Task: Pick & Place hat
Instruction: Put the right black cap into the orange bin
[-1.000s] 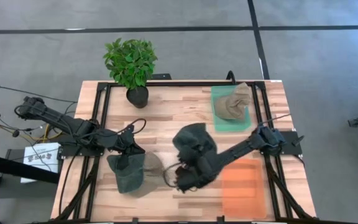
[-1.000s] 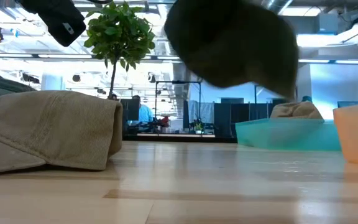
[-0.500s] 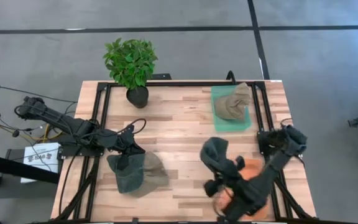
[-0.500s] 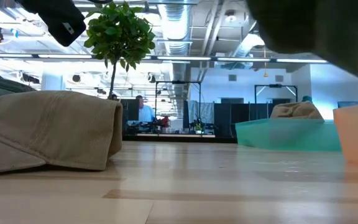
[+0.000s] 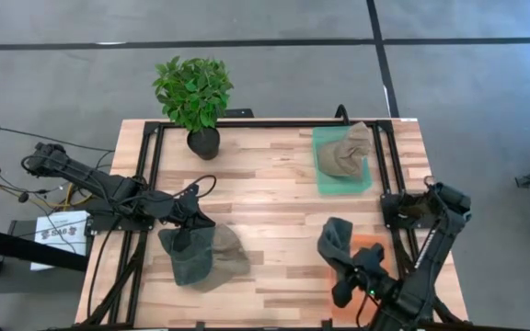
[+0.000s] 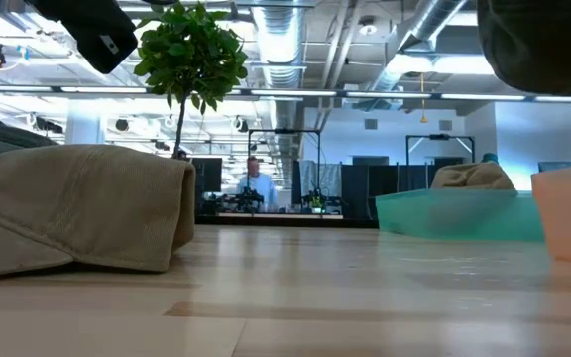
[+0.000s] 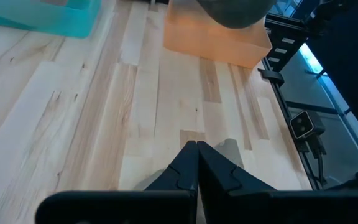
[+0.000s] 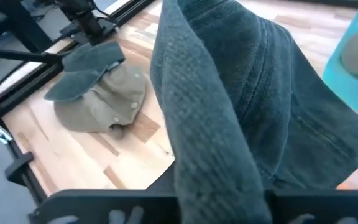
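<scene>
My right gripper [image 5: 350,276] is shut on a dark grey-green hat [image 5: 337,241], which it holds in the air over the orange tray [image 5: 375,290] at the near right. The hat fills the right wrist view [image 8: 229,106] and shows at the upper right of the low view [image 6: 543,45]. A dark green cap [image 5: 187,265] lies on a tan cap [image 5: 226,250] at the near left. My left gripper [image 5: 192,237] is shut just over those caps. Another tan hat [image 5: 346,152] lies in the teal tray [image 5: 325,179]. My right gripper holds the dark hat by a bunched fold of its cloth [image 8: 216,174], and the hat itself hides most of the fingers. The hat is lifted clear of the table and the orange tray, and it drapes slack around the gripper. My left gripper does not touch the dark green cap.
A potted plant [image 5: 194,97] stands at the far left. Black rails [image 5: 150,165] run along the table's left and right sides. Bare wood [image 5: 265,193] lies between the caps and the trays.
My right gripper has swung from the table's middle toward the right and near edge. It has carried the dark hat, lifted clear, to a place over the orange tray.
</scene>
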`<move>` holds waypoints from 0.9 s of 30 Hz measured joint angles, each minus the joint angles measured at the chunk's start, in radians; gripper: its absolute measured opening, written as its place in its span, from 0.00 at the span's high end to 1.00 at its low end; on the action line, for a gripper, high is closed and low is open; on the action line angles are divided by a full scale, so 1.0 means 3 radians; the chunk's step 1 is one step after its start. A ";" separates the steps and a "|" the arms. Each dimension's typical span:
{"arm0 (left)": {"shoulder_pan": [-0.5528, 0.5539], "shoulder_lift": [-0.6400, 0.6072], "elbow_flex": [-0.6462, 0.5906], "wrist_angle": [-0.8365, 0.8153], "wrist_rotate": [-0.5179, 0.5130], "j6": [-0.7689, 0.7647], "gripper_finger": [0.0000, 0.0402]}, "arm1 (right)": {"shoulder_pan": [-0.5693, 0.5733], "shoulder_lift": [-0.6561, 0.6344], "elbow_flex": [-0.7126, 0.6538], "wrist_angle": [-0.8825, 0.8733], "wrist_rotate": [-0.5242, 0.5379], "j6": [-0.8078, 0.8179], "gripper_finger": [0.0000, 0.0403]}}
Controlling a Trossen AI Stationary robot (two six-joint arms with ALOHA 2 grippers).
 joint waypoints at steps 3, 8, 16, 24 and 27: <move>0.0000 0.0000 0.0000 0.0055 -0.0001 0.0000 1.00 | 0.0001 0.0015 -0.0128 -0.0008 0.0000 0.0032 1.00; 0.0000 0.0000 0.0000 0.0182 -0.0019 0.0000 1.00 | 0.0032 0.0026 -0.0451 0.0087 0.0000 0.0158 1.00; 0.0001 0.0000 0.0000 0.0350 -0.0035 0.0000 1.00 | 0.0112 0.0016 -0.0646 0.0014 -0.0004 0.0119 0.99; 0.0001 0.0000 0.0000 0.0589 -0.0204 0.0000 1.00 | 0.0131 0.0017 -0.0811 0.0298 0.0400 0.0127 0.98; 0.0001 0.0000 0.0000 0.0656 -0.0249 -0.0003 1.00 | 0.0148 0.0054 -0.0845 0.0288 0.0255 0.0109 0.99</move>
